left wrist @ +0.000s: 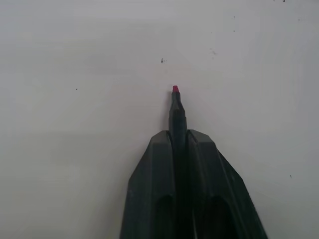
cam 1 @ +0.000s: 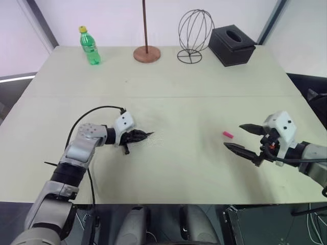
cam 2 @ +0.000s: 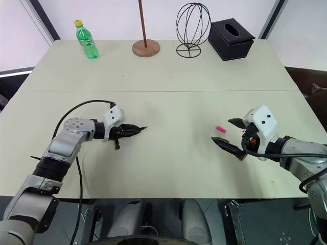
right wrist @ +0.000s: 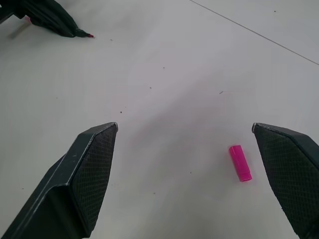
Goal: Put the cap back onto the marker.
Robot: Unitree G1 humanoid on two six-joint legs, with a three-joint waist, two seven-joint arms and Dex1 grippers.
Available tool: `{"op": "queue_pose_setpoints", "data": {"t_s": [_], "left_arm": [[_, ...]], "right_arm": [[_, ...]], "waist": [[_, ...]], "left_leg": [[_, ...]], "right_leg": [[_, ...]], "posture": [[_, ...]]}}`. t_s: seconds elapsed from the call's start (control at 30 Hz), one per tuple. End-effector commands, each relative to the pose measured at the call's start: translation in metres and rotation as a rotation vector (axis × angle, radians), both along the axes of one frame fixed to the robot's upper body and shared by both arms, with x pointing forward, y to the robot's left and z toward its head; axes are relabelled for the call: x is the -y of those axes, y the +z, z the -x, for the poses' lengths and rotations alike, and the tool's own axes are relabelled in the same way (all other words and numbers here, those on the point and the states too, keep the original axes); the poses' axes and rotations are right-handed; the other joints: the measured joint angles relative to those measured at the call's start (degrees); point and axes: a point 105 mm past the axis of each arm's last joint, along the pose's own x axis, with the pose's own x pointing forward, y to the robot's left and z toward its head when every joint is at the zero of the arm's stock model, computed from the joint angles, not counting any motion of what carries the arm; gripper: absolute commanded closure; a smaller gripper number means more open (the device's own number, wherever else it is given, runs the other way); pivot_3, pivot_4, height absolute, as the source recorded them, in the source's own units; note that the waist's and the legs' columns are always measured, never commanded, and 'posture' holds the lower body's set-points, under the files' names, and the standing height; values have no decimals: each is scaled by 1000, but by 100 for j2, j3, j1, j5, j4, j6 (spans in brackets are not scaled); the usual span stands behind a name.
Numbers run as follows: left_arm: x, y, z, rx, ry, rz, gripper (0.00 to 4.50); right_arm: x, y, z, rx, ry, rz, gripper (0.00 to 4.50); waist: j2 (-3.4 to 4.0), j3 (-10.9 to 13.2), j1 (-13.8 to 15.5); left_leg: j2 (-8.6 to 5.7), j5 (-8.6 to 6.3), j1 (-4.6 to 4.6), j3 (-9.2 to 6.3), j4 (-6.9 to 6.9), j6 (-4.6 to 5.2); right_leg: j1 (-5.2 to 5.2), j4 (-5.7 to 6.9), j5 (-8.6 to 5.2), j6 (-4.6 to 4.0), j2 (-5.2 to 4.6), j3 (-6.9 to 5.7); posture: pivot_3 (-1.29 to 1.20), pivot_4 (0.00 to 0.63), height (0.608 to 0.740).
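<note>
My left gripper (cam 1: 141,136) rests low over the left middle of the table and is shut on the marker (left wrist: 176,107). The thin dark marker lies lengthwise between the two fingers, and its short pointed end with a reddish tip (left wrist: 175,89) sticks out past them. The cap (cam 1: 228,135), a tiny bright pink cylinder, lies flat on the table to the right. My right gripper (right wrist: 184,126) is open wide just to the right of the cap (right wrist: 240,163). The cap lies a little past the fingertips, nearer one finger, untouched. In the right wrist view the left gripper (right wrist: 55,22) shows in the distance.
Along the back of the pale table (cam 1: 184,168) stand a green bottle (cam 1: 90,46), a wooden pole on a round base (cam 1: 147,53), a wire head-shaped frame (cam 1: 194,35) and a black tissue box (cam 1: 231,45). A black cable (cam 1: 92,113) loops over the left arm.
</note>
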Motion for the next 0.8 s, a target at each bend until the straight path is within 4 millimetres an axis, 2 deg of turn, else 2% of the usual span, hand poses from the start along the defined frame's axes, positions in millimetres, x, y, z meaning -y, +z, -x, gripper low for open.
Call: {"op": "queue_pose_setpoints", "data": {"t_s": [0.03, 0.2, 0.27, 0.37, 0.47, 0.63, 0.8], "left_arm": [[-3, 0, 2, 6, 5, -18, 4460], [-7, 6, -1, 45, 7, -22, 4460], [-8, 19, -5, 87, -9, -10, 4460], [-5, 49, -10, 146, -53, 29, 4460], [-3, 79, -11, 186, -127, 32, 4460], [0, 110, -3, 207, -319, -53, 4460], [4, 125, -1, 251, -421, -119, 4460]], "right_arm": [[0, 11, 0, 55, 4, 7, 0], [3, 10, -2, 54, -6, 10, 0], [8, 12, -7, 71, -20, 24, 0], [19, 16, -18, 104, -44, 61, 0], [28, 11, -27, 92, -39, 107, 0], [35, -7, -39, 33, 16, 116, 0], [42, -18, -47, 5, 32, 117, 0]], "waist": [[0, 0, 0], [0, 0, 0], [0, 0, -6], [-1, 0, -5], [-4, 3, 16], [-4, 3, -20], [-2, 3, -23]], "left_leg": [[0, 0, 0, 0, 0, 0], [0, 0, 0, 0, 0, 0], [0, 0, 0, 0, 0, 0], [0, 0, 0, 0, 0, 0], [-2, 0, -3, -2, 4, 0], [-3, 0, -3, 4, 3, 1], [-1, 0, -2, 5, 3, 1]], "right_leg": [[0, 0, 0, 0, 0, 0], [0, 0, 0, 0, 0, 0], [0, 0, 0, 0, 0, 0], [0, 1, 0, 0, 1, 0], [0, 1, 0, 0, 2, -4], [0, -3, 0, 1, 4, -2], [-1, -2, 0, 1, 7, -1]], "posture": [[0, 150, 740], [0, 150, 740], [0, 150, 740], [0, 150, 740], [0, 150, 740], [0, 150, 740], [0, 150, 740]]}}
